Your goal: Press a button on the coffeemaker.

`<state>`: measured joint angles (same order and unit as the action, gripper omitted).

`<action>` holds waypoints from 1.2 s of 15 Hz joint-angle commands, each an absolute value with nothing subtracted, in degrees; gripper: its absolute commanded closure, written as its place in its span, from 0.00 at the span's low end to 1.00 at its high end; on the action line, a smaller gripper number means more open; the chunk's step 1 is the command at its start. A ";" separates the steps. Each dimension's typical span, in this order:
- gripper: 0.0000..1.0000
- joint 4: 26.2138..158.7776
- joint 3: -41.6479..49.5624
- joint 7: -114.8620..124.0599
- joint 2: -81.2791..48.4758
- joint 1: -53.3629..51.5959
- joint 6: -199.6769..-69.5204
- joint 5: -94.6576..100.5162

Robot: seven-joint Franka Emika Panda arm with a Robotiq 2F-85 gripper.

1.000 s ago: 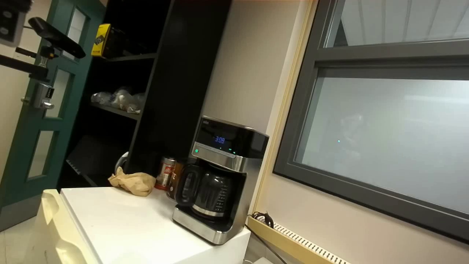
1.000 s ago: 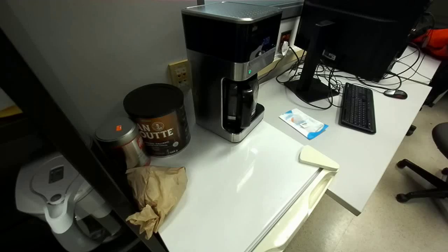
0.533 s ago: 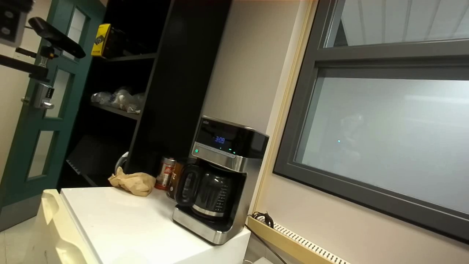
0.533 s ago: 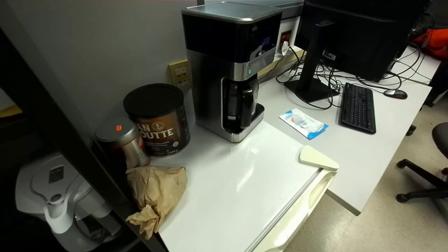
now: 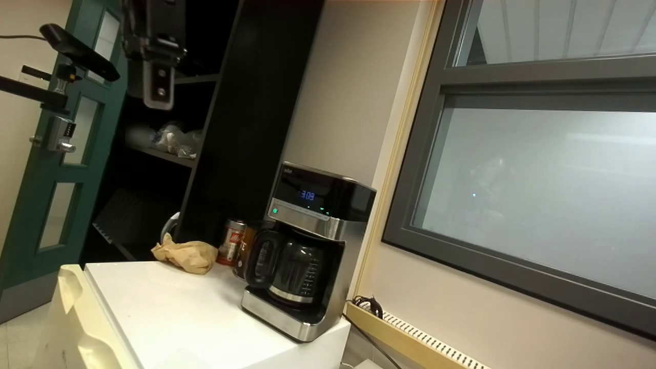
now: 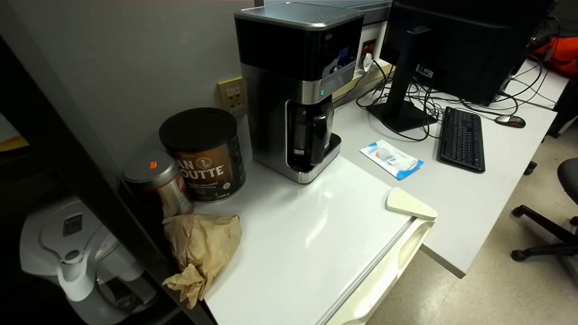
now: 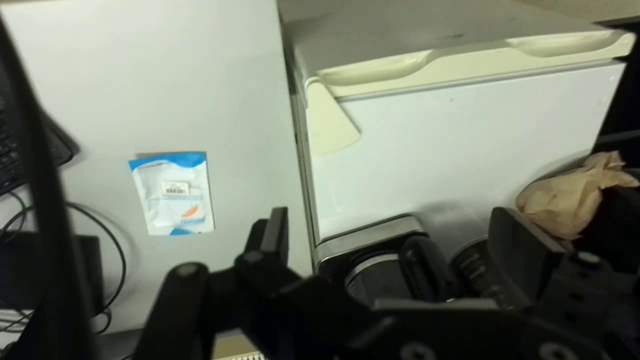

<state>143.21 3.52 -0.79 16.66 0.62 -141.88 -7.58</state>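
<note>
The black and silver coffeemaker stands upright on a white cabinet top, and it also shows in an exterior view. Its bluish display is lit, with small green lights below it. A green-lit button is at the left of the silver strip, seen also in an exterior view. The dark carafe sits inside. My gripper is high up and left of the coffeemaker, apart from it. In the wrist view, my gripper is open and empty; the coffeemaker's base shows beyond its fingers.
A brown coffee can, a silver-red can and a crumpled paper bag stand beside the coffeemaker. A dark shelf rises behind them. The adjoining desk holds a white-blue pouch, a keyboard and a monitor.
My gripper has come into view at the upper left in an exterior view, moving rightward; before, only a piece of the arm showed at the corner. The coffeemaker has not moved.
</note>
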 commanded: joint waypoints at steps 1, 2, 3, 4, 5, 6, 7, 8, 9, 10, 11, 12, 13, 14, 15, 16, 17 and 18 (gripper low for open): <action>0.00 136.89 -1.60 11.23 6.85 5.47 -147.59 7.46; 0.00 135.42 -5.18 14.66 4.67 9.27 -148.52 12.30; 0.00 133.84 -8.58 18.21 3.44 13.12 -147.74 17.23; 0.25 132.23 -11.60 21.38 2.50 16.42 -147.09 22.15; 0.26 130.71 -12.86 24.50 2.08 17.79 -145.60 27.06; 0.32 129.16 -13.91 27.37 1.43 18.78 -144.88 31.97; 0.40 127.74 -13.90 30.72 0.26 18.54 -144.69 36.90; 0.47 126.15 -14.30 33.56 -0.81 18.75 -144.40 41.74; 0.56 124.69 -8.22 37.09 -1.98 12.29 -143.75 46.64; 0.63 123.34 -7.58 40.47 -3.66 11.23 -143.45 51.43; 0.72 122.17 -6.40 44.24 -5.36 9.55 -143.15 56.15; 0.79 121.18 -5.30 46.99 -6.77 7.92 -142.98 60.05; 0.85 120.20 -4.29 49.36 -8.05 6.41 -142.47 63.13; 0.94 119.23 -3.38 51.59 -9.54 5.07 -142.59 66.36; 0.99 118.26 -2.63 53.35 -10.97 3.89 -142.56 68.90; 1.00 117.24 -1.98 54.90 -12.38 2.93 -142.63 71.31; 1.00 116.14 -1.42 56.20 -13.81 2.16 -142.95 73.49; 1.00 114.89 -0.93 57.77 -15.33 1.38 -143.05 76.22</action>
